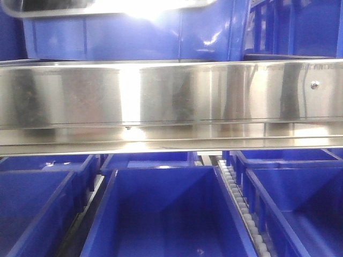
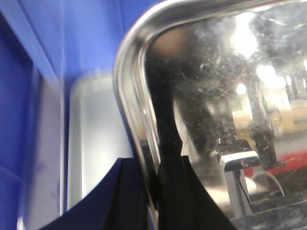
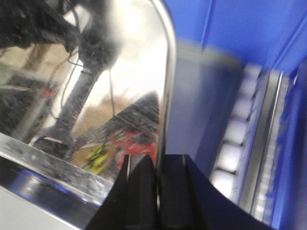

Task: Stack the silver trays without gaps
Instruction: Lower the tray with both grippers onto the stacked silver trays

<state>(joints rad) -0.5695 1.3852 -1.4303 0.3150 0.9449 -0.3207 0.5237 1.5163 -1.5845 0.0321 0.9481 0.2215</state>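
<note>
Gripping the top tray [image 2: 225, 86] by its rim, left claw [image 2: 152, 191] and right claw [image 3: 158, 191] both pinched on it, I judge it stiff, light and slippery, hanging over the steel rail at upper left.

A steel rail [image 1: 171, 101] with a screw [image 1: 314, 84] at 3 o'clock spans the middle; blue bins [image 1: 166, 214] fill 6 o'clock, white rollers [image 1: 238, 203] between them, glare [image 1: 144, 8] at 12 o'clock
</note>
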